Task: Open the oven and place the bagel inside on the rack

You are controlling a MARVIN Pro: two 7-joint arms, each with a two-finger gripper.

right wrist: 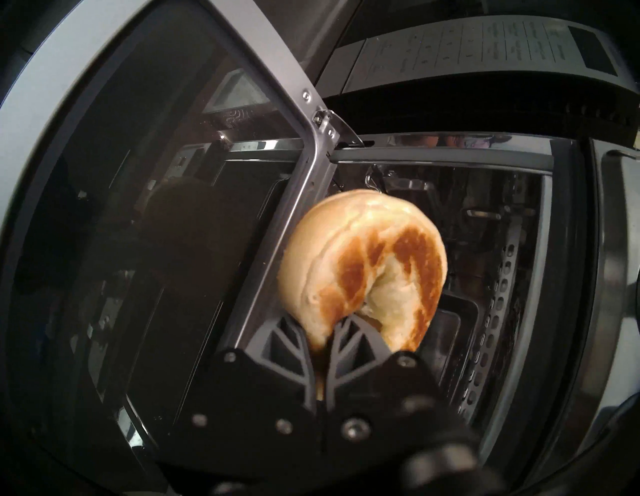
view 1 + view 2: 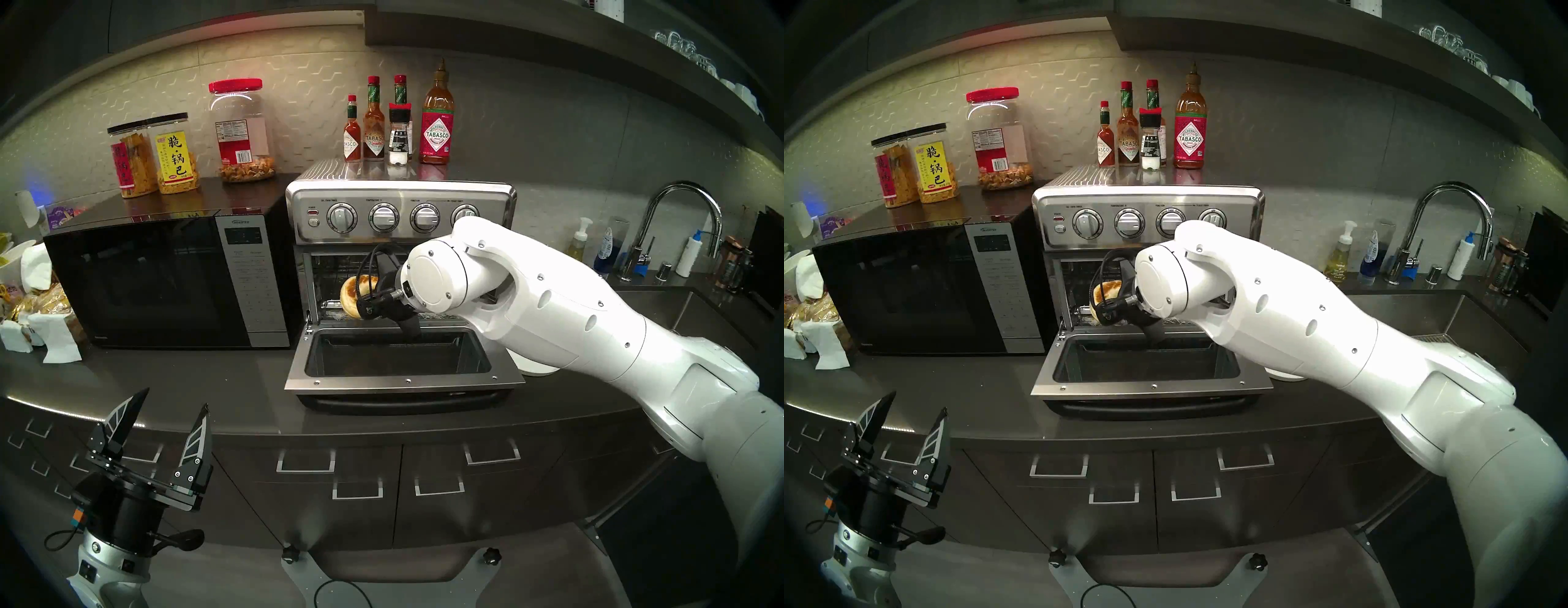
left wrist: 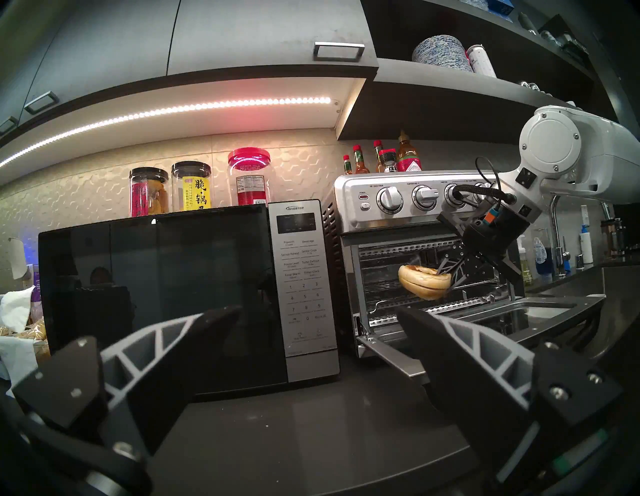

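The stainless oven (image 2: 403, 204) stands with its glass door (image 2: 403, 382) dropped flat on the counter. My right gripper (image 1: 332, 332) is shut on the bagel (image 1: 360, 263), pinching its near edge. It holds the bagel (image 2: 354, 293) tilted at the left of the oven mouth, just above the wire rack (image 3: 384, 291) with its perforated front rail (image 3: 433, 310). The bagel also shows in the left wrist view (image 3: 420, 284). My left gripper (image 2: 174, 401) is open and empty, low at the counter's front left, well away from the oven.
A black microwave (image 2: 169, 276) stands against the oven's left side, with snack jars (image 2: 169, 153) on top. Sauce bottles (image 2: 399, 123) stand on the oven. A white plate (image 2: 534, 365) lies right of the door, under my right arm. A sink faucet (image 2: 679, 225) is far right.
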